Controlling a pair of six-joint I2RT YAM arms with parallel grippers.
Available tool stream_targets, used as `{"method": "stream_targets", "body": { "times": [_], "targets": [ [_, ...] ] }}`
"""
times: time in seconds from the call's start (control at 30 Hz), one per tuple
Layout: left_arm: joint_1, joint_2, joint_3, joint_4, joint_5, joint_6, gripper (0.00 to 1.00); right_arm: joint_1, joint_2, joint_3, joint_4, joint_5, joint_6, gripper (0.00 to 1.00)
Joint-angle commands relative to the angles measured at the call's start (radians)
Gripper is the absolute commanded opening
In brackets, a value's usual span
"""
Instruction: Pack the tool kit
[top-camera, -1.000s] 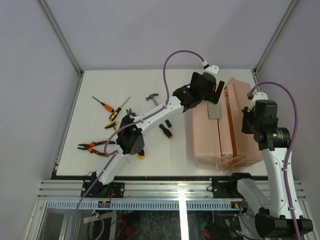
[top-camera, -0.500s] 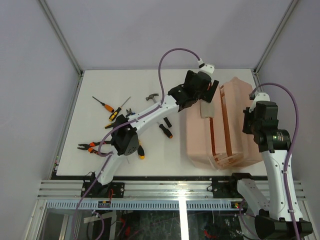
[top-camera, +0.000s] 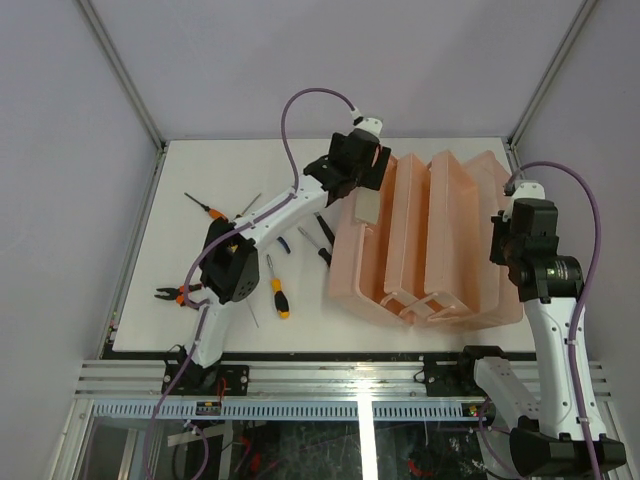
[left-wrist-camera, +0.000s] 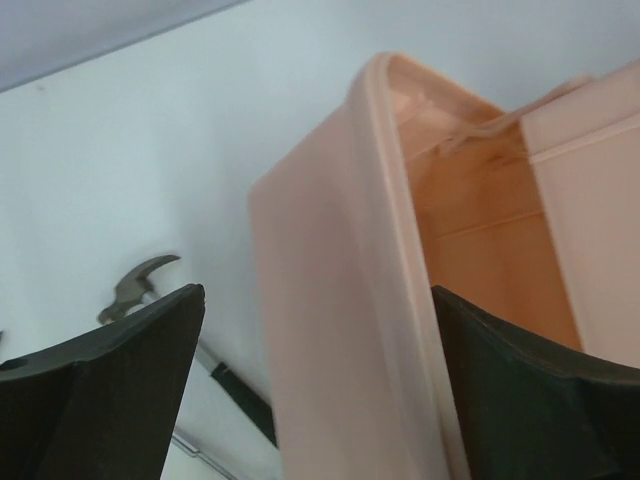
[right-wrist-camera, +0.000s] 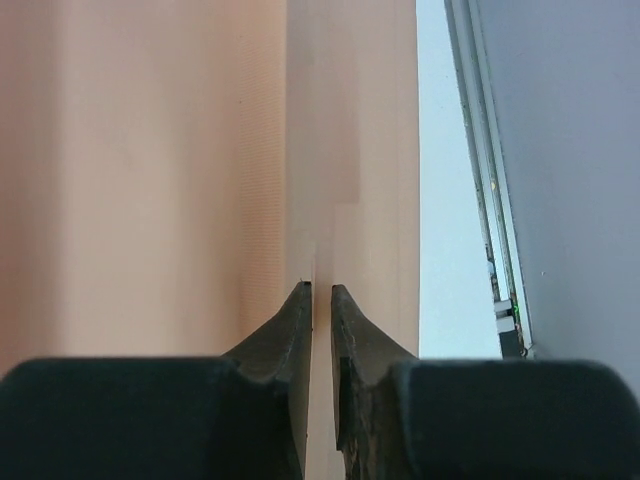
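Toolbox (top-camera: 480, 200) open on the table's (top-camera: 190, 170) right half, a claw at each side.
Pliers (top-camera: 180, 294) lie far left and a yellow-black screwdriver (top-camera: 277, 295) nearer the middle, with the hammer (left-wrist-camera: 135, 285) just beyond the lid (top-camera: 345, 265). The left gripper (left-wrist-camera: 318, 290) is spread wide, straddling the raised lid's rim above the grey latch (top-camera: 367, 205). The right gripper (right-wrist-camera: 320, 292) has its fingers pressed almost together, tips against the toolbox's right wall.

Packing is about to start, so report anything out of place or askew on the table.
Nothing is damaged or spilled. The toolbox lies open, its lid tilted between the fingers of the left gripper, close to small tools beside it. Pliers and a screwdriver lie scattered outside.
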Motion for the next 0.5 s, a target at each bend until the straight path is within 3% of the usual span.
{"method": "stream_targets", "body": {
  "times": [0.0,0.3,0.47],
  "targets": [
    [0.040,-0.003,-0.095,-0.007,0.009,0.026,0.89,-0.003,0.005,0.059,0.094,0.036,-0.011,0.11],
    [0.069,-0.028,-0.177,0.048,0.079,-0.025,0.88,-0.006,0.027,0.020,0.148,0.023,0.003,0.11],
    [0.075,-0.030,-0.205,0.075,0.106,-0.051,0.88,-0.017,0.049,-0.001,0.176,0.033,-0.014,0.17]
  ]
}}
